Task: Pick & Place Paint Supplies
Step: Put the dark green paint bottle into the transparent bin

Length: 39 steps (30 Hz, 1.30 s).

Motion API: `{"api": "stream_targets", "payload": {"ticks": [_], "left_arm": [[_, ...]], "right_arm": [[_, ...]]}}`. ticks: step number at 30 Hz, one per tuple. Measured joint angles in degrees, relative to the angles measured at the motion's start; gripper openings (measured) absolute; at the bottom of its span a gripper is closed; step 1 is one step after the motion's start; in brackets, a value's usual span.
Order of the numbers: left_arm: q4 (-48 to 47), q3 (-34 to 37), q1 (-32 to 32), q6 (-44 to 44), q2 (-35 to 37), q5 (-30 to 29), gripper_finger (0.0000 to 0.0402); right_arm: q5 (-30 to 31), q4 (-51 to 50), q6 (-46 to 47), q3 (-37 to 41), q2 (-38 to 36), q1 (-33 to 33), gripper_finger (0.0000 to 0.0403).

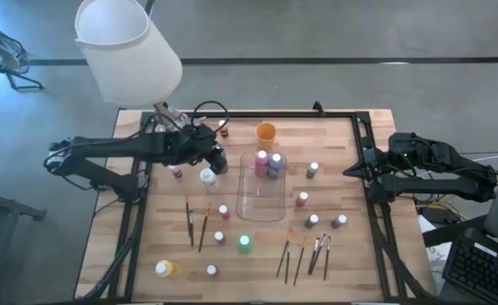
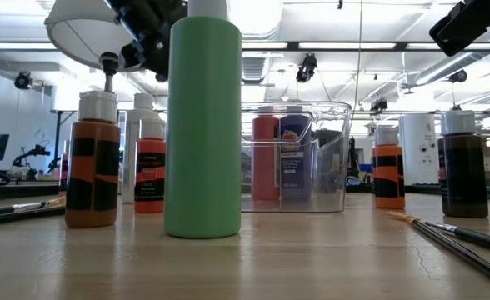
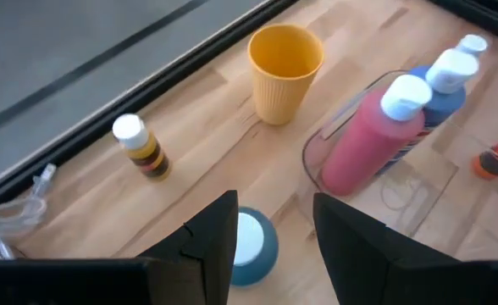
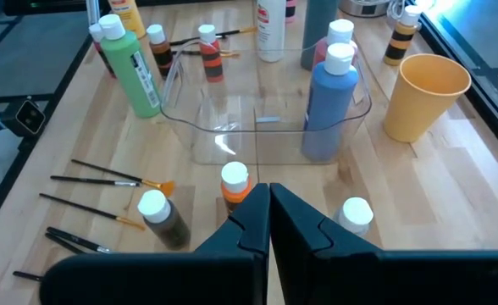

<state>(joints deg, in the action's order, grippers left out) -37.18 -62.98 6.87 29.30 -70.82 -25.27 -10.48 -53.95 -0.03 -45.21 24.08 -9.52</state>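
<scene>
The left gripper [image 3: 274, 237] hangs with jaws parted, nothing gripped, over a white-capped bottle [image 3: 251, 246] standing just outside the tray [image 1: 251, 212], which already holds two. The cap should be centred between the fingers before closing. The right gripper [image 4: 268, 222] waits shut at the table's right edge

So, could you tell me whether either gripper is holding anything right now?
Nothing is held. The left gripper hangs open above a blue bottle; the right gripper is shut and empty.
</scene>
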Motion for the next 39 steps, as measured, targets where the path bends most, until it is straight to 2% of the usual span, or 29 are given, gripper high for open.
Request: {"api": "stream_targets", "payload": {"ticks": [16, 27, 39], "left_arm": [[-6.02, -0.59, 3.07, 4.07, -3.66, 2.31, 0.0161], [-6.19, -0.59, 3.57, 2.55, -4.77, 2.77, 0.0162], [-6.33, -2.04, 4.55, 0.99, -6.07, 4.14, 0.0239]], "right_arm": [[-0.01, 0.00, -0.02, 0.00, 0.02, 0.00, 0.0008], [0.00, 0.00, -0.02, 0.00, 0.02, 0.00, 0.0008], [-0.02, 0.02, 0.00, 0.00, 0.02, 0.00, 0.0008]]}}
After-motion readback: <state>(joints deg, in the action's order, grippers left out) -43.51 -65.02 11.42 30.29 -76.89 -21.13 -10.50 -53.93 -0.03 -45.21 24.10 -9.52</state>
